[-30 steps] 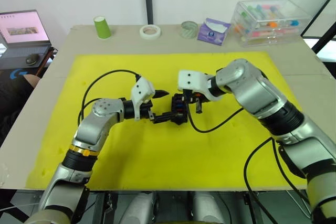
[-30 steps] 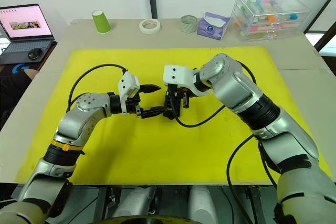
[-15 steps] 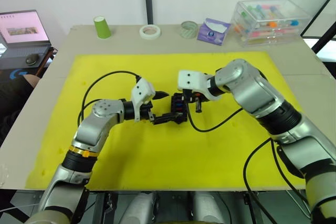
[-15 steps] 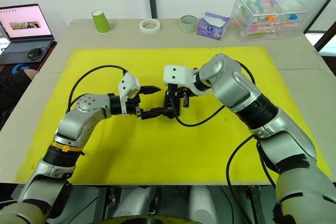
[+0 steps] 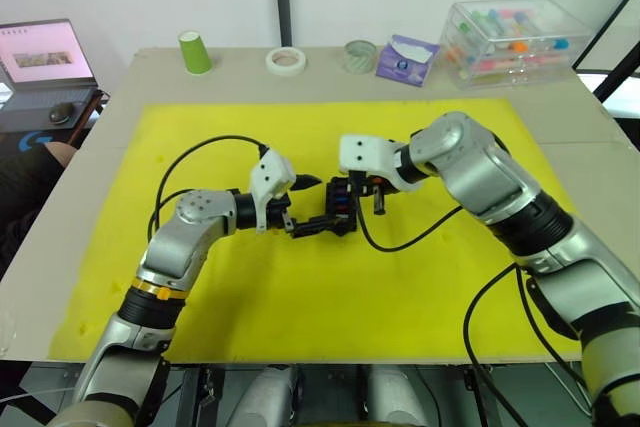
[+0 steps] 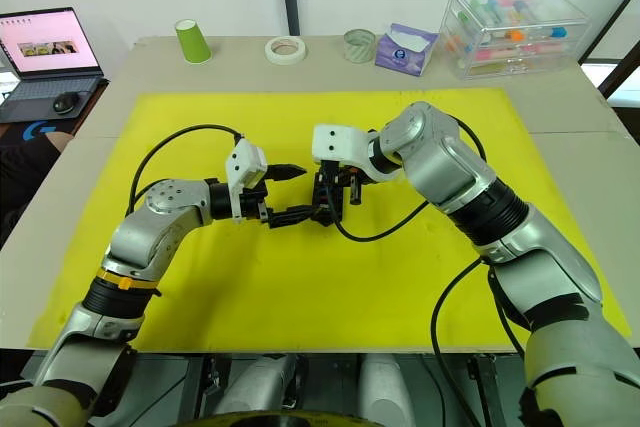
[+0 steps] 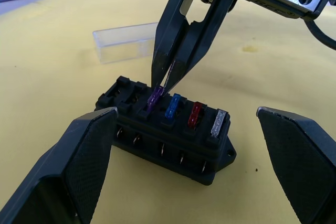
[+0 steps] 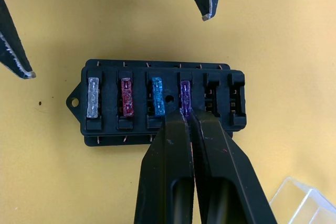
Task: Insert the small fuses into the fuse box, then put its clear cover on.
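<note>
The black fuse box (image 7: pixel 168 135) lies on the yellow mat (image 5: pixel 300 287). A grey fuse (image 7: pixel 218 124), a red one (image 7: pixel 196 115), a blue one (image 7: pixel 172 106) and a purple fuse (image 7: pixel 154 98) stand in one row of its slots; two end slots beside them are empty. My right gripper (image 8: pixel 187 113) points down, shut, its tips touching the top of the purple fuse. My left gripper (image 5: pixel 310 204) is open, one finger on each side of the box. The clear cover (image 7: pixel 126 42) lies on the mat just behind the box.
Along the table's far edge stand a green cup (image 5: pixel 195 51), two tape rolls (image 5: pixel 286 59), a tissue pack (image 5: pixel 405 57) and a large clear bin (image 5: pixel 515 37). A laptop (image 5: pixel 45 52) and a mouse (image 5: pixel 62 112) sit on a side table at the left.
</note>
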